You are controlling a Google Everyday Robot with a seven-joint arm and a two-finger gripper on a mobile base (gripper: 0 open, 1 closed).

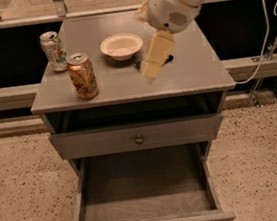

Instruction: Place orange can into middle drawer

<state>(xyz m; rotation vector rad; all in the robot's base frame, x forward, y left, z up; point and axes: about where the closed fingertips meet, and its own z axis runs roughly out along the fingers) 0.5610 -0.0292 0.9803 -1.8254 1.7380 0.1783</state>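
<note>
The orange can [82, 76] stood upright on the grey cabinet top [194, 75], near its front left edge, and nothing was touching it. Just behind it, at the left edge, stood a pale silver-white can [53, 51], close to it but apart. A shallow cream bowl [121, 46] sat near the middle of the top. The gripper [151, 68] hung over the top just right of the bowl, pointing down and to the left, well apart from the orange can; the claw was open. A small dark object [169, 57] showed partly from behind it. Below a closed drawer front with a round knob [139, 139], the middle drawer [142, 182] was pulled out, its flat bottom bare
</note>
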